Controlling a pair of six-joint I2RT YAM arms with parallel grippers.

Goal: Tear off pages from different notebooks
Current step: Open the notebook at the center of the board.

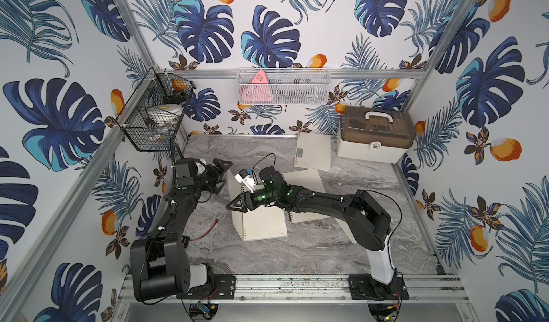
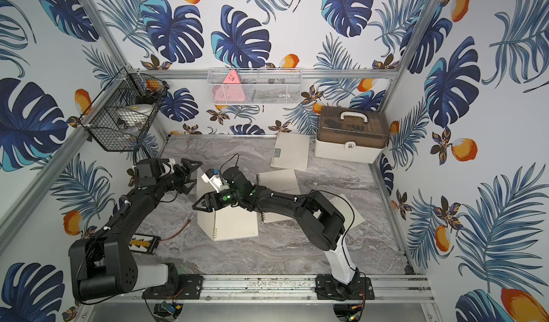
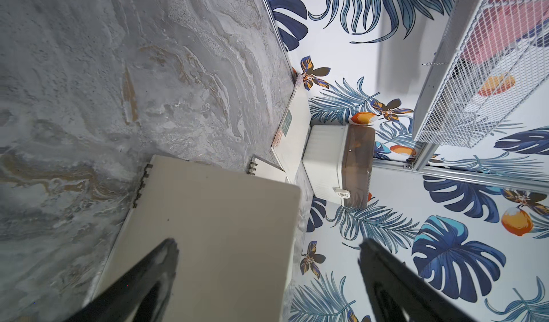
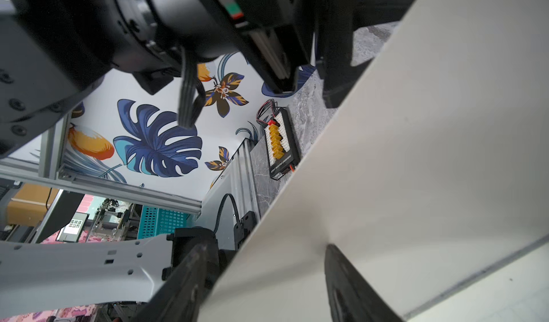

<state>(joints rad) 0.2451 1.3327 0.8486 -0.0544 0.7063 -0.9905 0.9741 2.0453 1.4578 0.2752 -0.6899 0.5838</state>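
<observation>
Cream leaf of the centre notebook stands lifted off its spiral, loose between the parted jaws of the right gripper; the left gripper hovers wide open at its far end. Judged: leaf not yet torn; the next move calls for a firm pinch with the book pinned. Spine faces the left arm, long axis running toward the back wall.

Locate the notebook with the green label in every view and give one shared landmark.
Top view: the notebook lies at the back of the table, beside the white box.
Top view: same spot, beside the box.
Left wrist: mid-picture, seen nearly edge-on, next to the box.
Right wrist: not in it.
Landmark: the box with the brown lid.
</observation>
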